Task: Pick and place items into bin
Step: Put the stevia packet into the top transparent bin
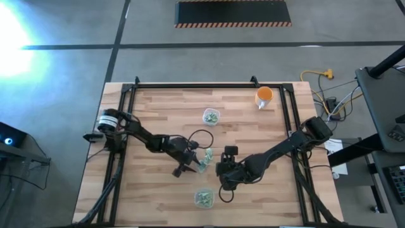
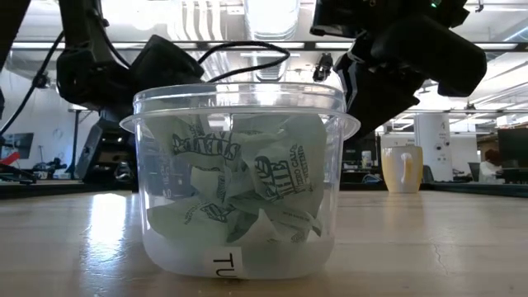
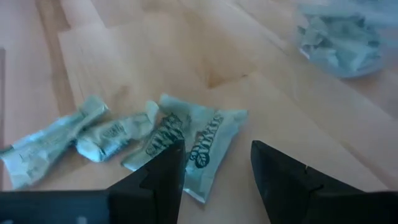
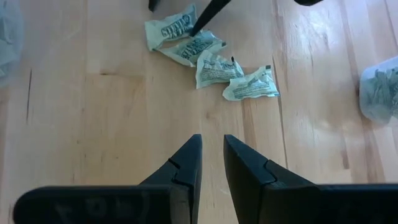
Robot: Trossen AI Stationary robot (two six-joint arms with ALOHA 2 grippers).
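Near the middle of the high view we find our left gripper [image 1: 190, 166] low over the table [image 1: 158, 114], its fingers [image 3: 155, 180] spread apart on either side of one packet in a loose row of four green-and-white packets [image 4: 211, 59] lying there. Our right gripper [image 1: 223, 187] sits just to the right of them, fingers nearly together and holding nothing. More packets fill the clear bin [image 2: 239, 186] at lower centre and a second clear tub [image 1: 211, 116] at upper centre.
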